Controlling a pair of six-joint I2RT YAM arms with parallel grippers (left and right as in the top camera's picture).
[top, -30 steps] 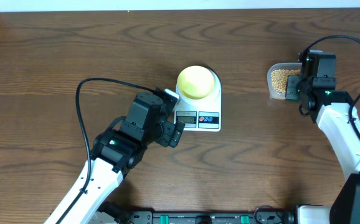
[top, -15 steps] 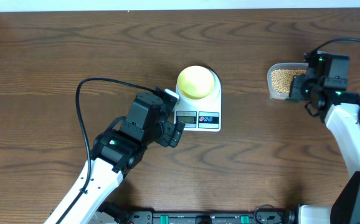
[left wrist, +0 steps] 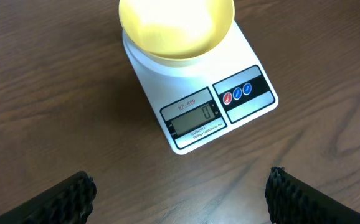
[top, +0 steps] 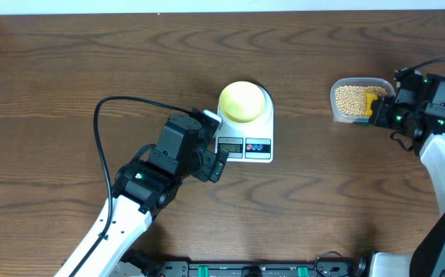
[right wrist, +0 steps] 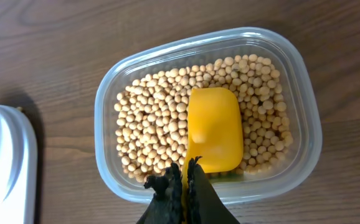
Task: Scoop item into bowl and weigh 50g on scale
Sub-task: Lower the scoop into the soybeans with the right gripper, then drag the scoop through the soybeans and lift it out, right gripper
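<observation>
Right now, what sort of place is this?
Likely a robot lab bench: left arm and right arm at a wooden table, with scale, bowl, and scoop in a tub of beans.

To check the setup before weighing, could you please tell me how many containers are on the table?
2. The yellow-green bowl sits on the scale at centre; the clear tub, holding beans and the yellow scoop, stands on the table to the right.

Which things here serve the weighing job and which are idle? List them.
Job: beans, bowl, scale, clear tub, yellow scoop, right hand shut on the scoop.
Idle: the open left hand, the table and a black cable.
</observation>
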